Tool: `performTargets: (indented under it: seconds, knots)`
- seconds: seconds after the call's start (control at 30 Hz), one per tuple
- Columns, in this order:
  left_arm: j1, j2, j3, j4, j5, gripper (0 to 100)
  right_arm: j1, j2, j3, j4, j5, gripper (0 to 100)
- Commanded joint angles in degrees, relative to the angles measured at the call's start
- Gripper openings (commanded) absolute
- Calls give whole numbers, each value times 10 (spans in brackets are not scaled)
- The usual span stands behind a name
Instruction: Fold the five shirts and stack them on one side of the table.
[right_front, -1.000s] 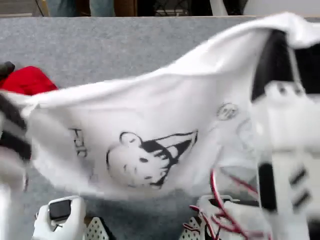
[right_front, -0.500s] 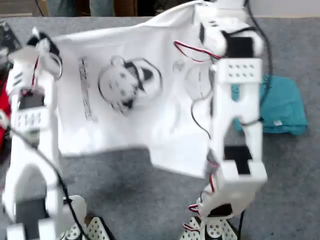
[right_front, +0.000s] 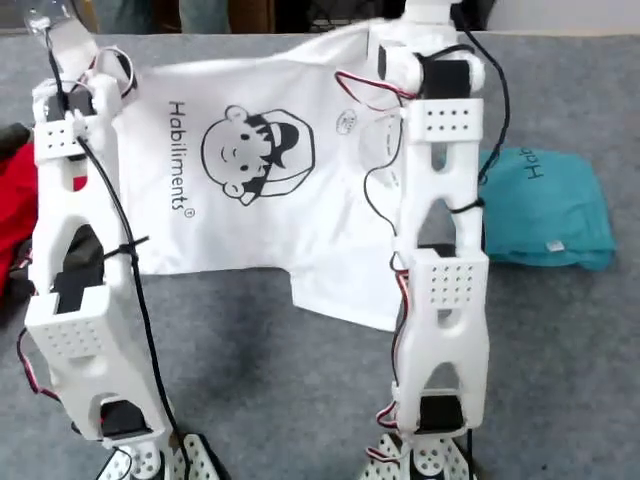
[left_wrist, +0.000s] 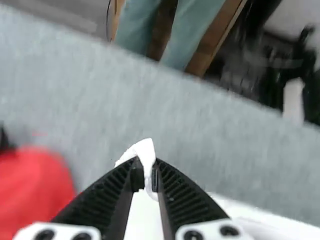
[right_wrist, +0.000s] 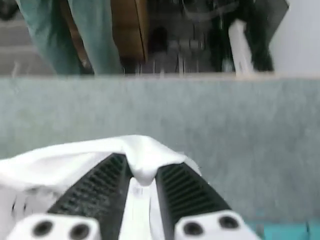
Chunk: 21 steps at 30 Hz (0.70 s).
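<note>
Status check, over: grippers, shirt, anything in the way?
Left gripper, right gripper: both shut on white shirt, far edge. Shirt spread out, print up. Teal shirt, red shirt off to the sides.

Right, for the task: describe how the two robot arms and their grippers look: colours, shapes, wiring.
The left arm and right arm are white, in blocky segments with cut-outs and panels of small holes, black motors at the joints. A black cable runs down the left arm; red, black and white wires loop along the right. The left gripper and right gripper have black ribbed fingers.
</note>
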Motion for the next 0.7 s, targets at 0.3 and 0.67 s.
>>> performTargets:
  seconds: [0.3, 0.67]
  knots:
    - [8, -8, 33, 261, -62, 29, -7, -38, 43, 206, 44, 14]
    - [-16, -161, 361, 128, -105, 29, -16, -340, 557, 203, 119, 14]
